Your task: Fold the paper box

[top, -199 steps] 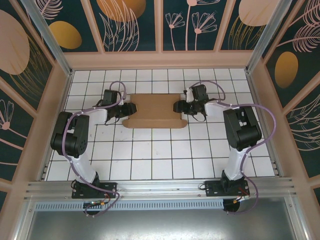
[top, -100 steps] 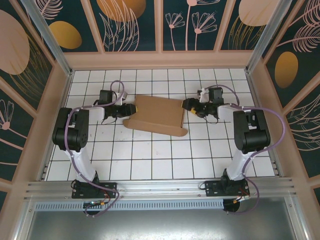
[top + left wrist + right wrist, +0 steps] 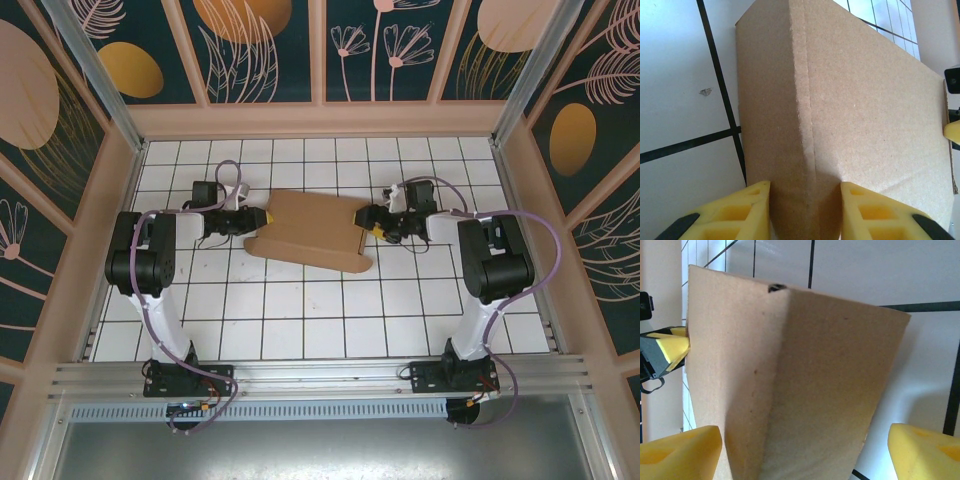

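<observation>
- Left gripper (image 3: 262,217): arm stretched low, inward; fingers (image 3: 740,210) pinch left end of paper box (image 3: 310,228).
- Right gripper (image 3: 368,218): low, jaws wide, straddling right end, not gripping.
- Between them, box lies on tiled table (image 3: 300,310).

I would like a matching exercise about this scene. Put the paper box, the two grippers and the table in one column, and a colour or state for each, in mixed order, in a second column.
Column 1
1. paper box
2. left gripper
3. right gripper
4. table

Column 2
A. jaws wide apart, one finger well clear of the cardboard
B. white tiles with dark lines
C. plain brown, lying between the two grippers
D. fingers set narrow, on both sides of a folded edge

Pairs: 1-C, 2-D, 3-A, 4-B
</observation>
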Action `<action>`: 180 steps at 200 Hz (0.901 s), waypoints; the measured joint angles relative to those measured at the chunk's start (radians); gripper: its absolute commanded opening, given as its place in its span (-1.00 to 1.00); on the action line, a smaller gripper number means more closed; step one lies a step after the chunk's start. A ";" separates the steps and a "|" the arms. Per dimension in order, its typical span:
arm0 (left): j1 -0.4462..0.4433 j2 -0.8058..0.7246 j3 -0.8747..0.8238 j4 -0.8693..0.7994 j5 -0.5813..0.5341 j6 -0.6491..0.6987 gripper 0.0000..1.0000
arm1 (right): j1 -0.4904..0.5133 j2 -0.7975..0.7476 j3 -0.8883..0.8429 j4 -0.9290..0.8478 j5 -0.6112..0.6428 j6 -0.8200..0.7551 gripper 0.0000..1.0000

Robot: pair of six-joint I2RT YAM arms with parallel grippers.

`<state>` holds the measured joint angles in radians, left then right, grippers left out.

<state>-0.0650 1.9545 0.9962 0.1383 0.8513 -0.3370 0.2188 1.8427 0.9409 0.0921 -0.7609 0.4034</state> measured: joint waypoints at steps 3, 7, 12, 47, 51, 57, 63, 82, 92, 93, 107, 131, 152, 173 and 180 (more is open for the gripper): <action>0.000 0.001 0.000 0.000 0.002 0.000 -0.45 | 0.000 0.000 -0.002 0.000 -0.001 0.001 0.73; 0.001 0.002 0.000 0.001 0.003 0.000 -0.45 | 0.000 0.000 -0.006 0.002 -0.001 0.002 0.73; 0.001 0.003 0.000 0.004 0.006 0.000 -0.45 | 0.000 0.000 -0.008 0.006 -0.004 0.003 0.73; 0.007 0.010 0.000 0.009 0.021 -0.006 -0.49 | 0.031 0.014 -0.008 0.038 -0.063 0.044 0.63; 0.008 0.010 0.000 0.010 0.023 -0.007 -0.49 | 0.040 0.019 -0.009 0.053 -0.074 0.054 0.61; 0.008 0.010 0.000 0.011 0.024 -0.008 -0.50 | 0.052 0.026 -0.012 0.079 -0.085 0.076 0.55; 0.009 0.010 0.000 0.011 0.025 -0.008 -0.50 | 0.064 0.033 -0.022 0.118 -0.100 0.105 0.49; 0.019 0.011 0.000 0.014 0.028 -0.008 -0.50 | 0.069 0.040 -0.076 0.255 -0.132 0.212 0.29; 0.019 0.012 0.000 0.015 0.029 -0.008 -0.48 | 0.068 0.040 -0.107 0.327 -0.148 0.266 0.16; 0.019 0.012 0.000 0.015 0.029 -0.008 -0.47 | 0.068 0.040 -0.109 0.332 -0.149 0.271 0.14; 0.019 0.012 0.000 0.015 0.029 -0.014 -0.39 | 0.063 0.040 -0.138 0.416 -0.162 0.343 -0.01; 0.019 -0.002 0.000 0.010 0.009 -0.043 -0.15 | 0.062 0.039 -0.155 0.494 -0.160 0.412 -0.15; 0.011 -0.055 -0.003 -0.045 -0.082 -0.092 0.02 | 0.066 0.032 -0.180 0.552 -0.150 0.454 -0.23; 0.014 -0.142 0.011 -0.144 -0.261 -0.150 0.06 | 0.066 0.012 -0.209 0.595 -0.123 0.473 -0.36; 0.016 -0.178 0.023 -0.178 -0.316 -0.177 0.09 | 0.066 0.006 -0.217 0.612 -0.110 0.478 -0.37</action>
<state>-0.0486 1.7763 1.0187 -0.0399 0.5354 -0.5144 0.2852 1.8484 0.7235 0.7040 -0.8711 0.8818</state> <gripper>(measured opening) 0.528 0.535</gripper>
